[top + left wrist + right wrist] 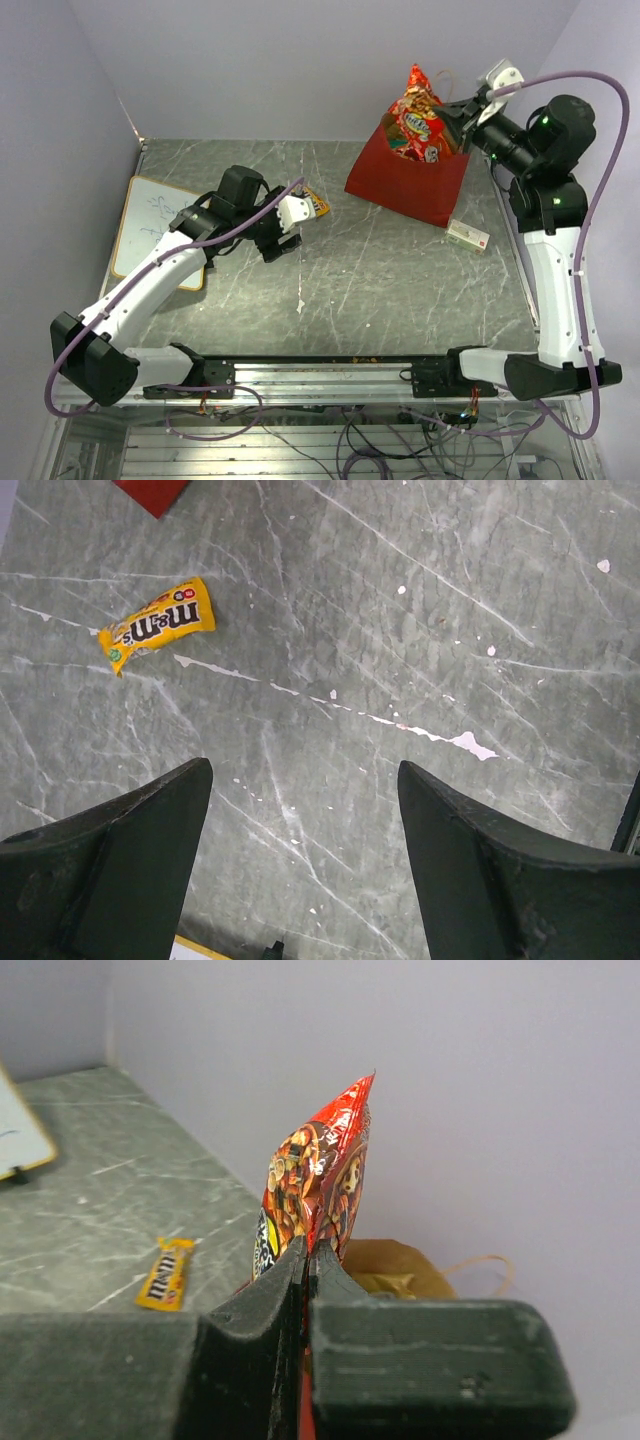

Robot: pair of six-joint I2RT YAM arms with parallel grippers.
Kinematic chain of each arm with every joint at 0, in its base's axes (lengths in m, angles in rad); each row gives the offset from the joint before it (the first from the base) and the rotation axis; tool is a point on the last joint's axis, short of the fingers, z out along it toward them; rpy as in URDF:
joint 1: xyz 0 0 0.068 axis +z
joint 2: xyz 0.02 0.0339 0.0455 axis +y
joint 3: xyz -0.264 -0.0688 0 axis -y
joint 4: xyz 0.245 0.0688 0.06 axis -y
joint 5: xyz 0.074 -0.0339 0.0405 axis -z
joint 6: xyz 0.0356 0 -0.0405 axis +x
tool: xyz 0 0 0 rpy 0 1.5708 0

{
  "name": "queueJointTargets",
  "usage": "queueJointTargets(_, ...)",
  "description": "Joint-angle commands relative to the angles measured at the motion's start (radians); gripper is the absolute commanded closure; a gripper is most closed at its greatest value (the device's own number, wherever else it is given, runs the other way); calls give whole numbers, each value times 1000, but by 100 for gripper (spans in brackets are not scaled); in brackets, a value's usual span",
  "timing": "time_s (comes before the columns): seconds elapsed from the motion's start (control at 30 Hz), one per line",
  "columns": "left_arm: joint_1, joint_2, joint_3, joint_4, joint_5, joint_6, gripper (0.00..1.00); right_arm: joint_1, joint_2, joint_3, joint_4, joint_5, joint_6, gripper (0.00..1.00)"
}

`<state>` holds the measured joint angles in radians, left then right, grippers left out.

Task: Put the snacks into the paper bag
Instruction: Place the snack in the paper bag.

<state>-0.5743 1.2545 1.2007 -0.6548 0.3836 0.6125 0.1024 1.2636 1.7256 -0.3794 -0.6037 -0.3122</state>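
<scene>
The red paper bag (408, 185) stands at the back right of the table, and its brown inside (395, 1265) shows in the right wrist view. A large red snack bag (418, 122) sticks up out of its mouth. My right gripper (456, 116) is shut on the edge of that red snack bag (322, 1175), with the jaws (308, 1252) pinched flat on the foil. A yellow M&M's pack (318, 204) lies flat on the table left of the bag. My left gripper (280, 240) hovers just short of it. In the left wrist view that gripper (305, 772) is open and empty, with the pack (157, 626) ahead to its left.
A flat white board (150, 232) lies at the table's left edge. A small white box (468, 235) lies near the right edge, in front of the paper bag. The bag's tan handle (482, 1264) loops out behind it, close to the back wall.
</scene>
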Motion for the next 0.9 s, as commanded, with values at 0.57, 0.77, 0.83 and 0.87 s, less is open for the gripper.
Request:
queueJointTargets(0.57,-7,-30,-13,36,-14,-5,14,-213,251,77,115,121,1,100)
queueJointTargets(0.77,-7,-23,-16,42,-9,-8,14,-219,363,101,121,51,89,100)
queueJointTargets(0.83,-7,-20,-14,40,-10,-7,15,-220,387,96,142,24,121,100)
queueJointTargets(0.87,-7,-18,-14,41,-10,-7,15,-219,403,101,146,16,139,100)
